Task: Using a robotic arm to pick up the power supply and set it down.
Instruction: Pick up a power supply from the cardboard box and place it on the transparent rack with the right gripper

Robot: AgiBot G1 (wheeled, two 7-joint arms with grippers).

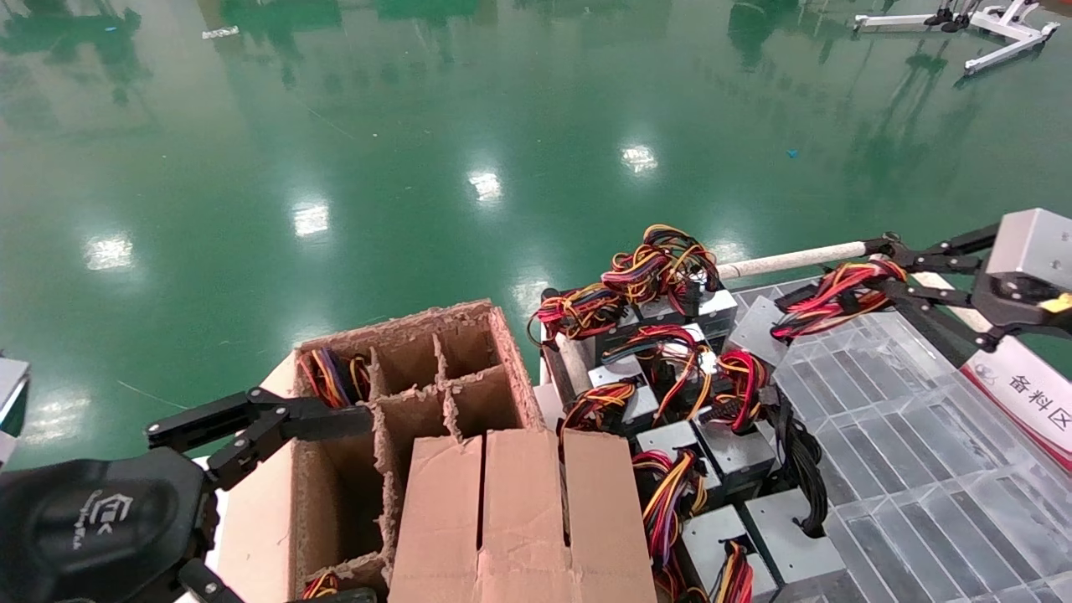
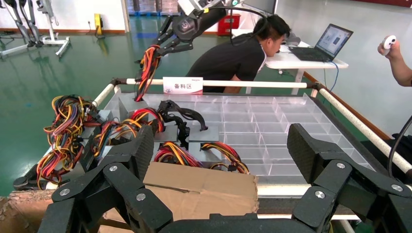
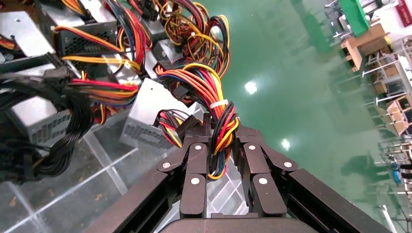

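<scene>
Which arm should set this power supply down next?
Right. The right claw is shut on the wire bundle of the power supply, which hangs from it. The left claw is open at the cardboard box.

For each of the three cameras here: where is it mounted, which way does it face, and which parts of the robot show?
Head: high, looking down at the cardboard box and tray; both grippers show.
Left wrist: behind the open left gripper, facing across the tray.
Right wrist: behind the right gripper, shut on a power supply's wires.
Shared: that wire bundle shows in all three.
</scene>
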